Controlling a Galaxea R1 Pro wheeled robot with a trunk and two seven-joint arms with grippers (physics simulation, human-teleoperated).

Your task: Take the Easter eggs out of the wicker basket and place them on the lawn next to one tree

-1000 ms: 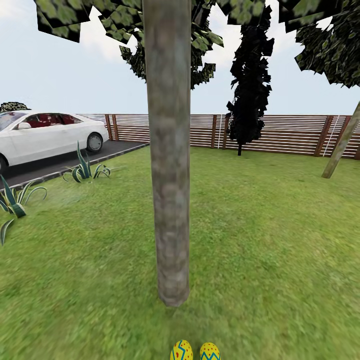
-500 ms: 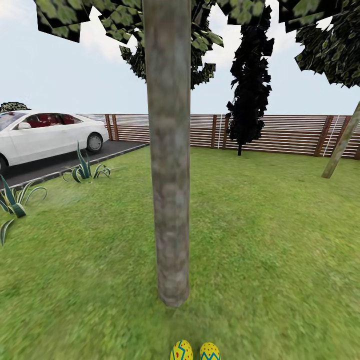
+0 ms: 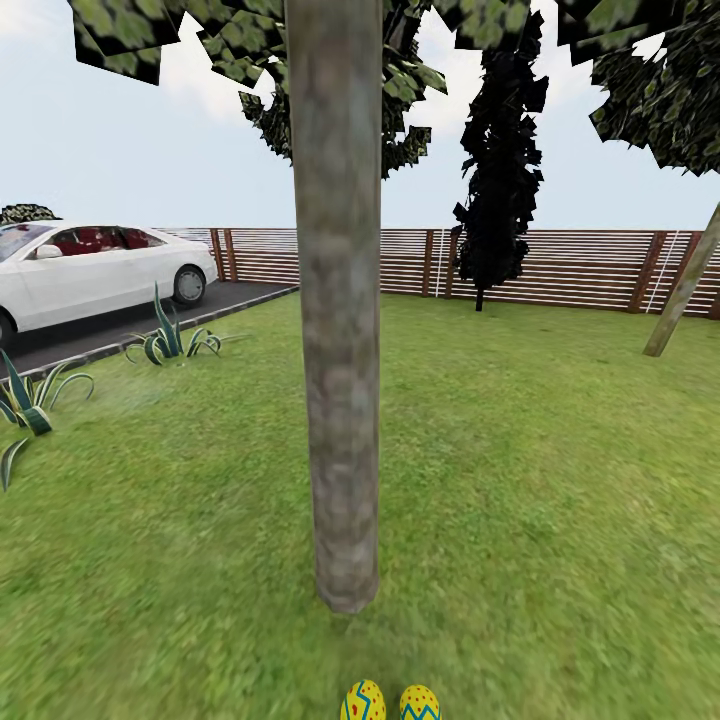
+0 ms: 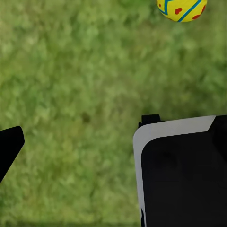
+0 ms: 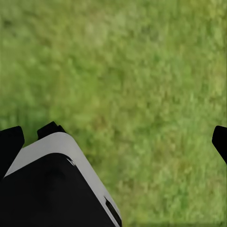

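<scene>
Two eggs [image 3: 363, 702] [image 3: 420, 703] lie side by side on the lawn [image 3: 540, 500], just in front of the tree [image 3: 340, 400], at the lower edge of the head view. One egg [image 4: 182, 9] also shows from the left wrist. Third egg and basket: not located.

Judgement: eggs look light, hard, smooth and round, so they may roll or slip. You should grip across the widest middle, gently.

Left gripper [image 4: 78, 142] and right gripper [image 5: 116, 139] both hang spread wide over bare grass, empty.

Surroundings: car [image 3: 90, 270] and spiky plants [image 3: 170, 340] well apart; fence [image 3: 560, 265] behind. Only the trunk stands close.
</scene>
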